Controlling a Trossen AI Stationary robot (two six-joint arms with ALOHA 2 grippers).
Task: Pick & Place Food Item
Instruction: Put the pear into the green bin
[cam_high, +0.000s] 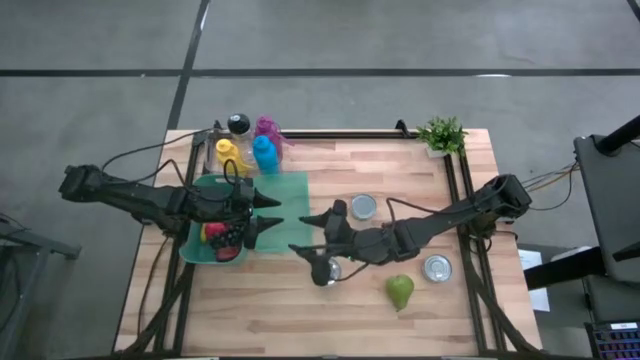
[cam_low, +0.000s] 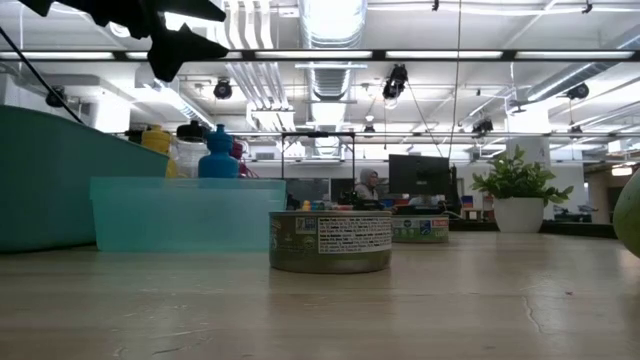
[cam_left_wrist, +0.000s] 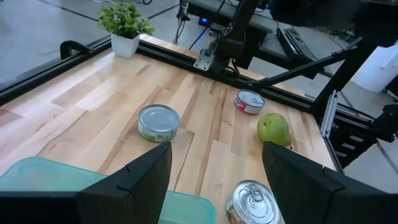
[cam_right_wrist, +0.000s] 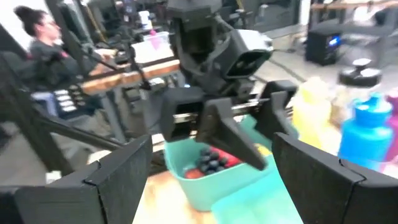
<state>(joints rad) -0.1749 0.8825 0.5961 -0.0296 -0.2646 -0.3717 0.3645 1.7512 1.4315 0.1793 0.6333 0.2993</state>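
Two claws faced each other above the worktop, both spread and holding nothing. The left claw hung beside the green bin of fruit. The right claw hovered just past the bin, over a tin can. The pear lay on the worktop well beyond the right claw, away from the bin, near another can.

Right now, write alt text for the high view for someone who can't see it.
Two dark arms reach toward each other over a wooden table, fingers open: the left gripper above a teal bin holding fruit, the right gripper near a can. A pear, two more cans, bottles and a plant sit around them.
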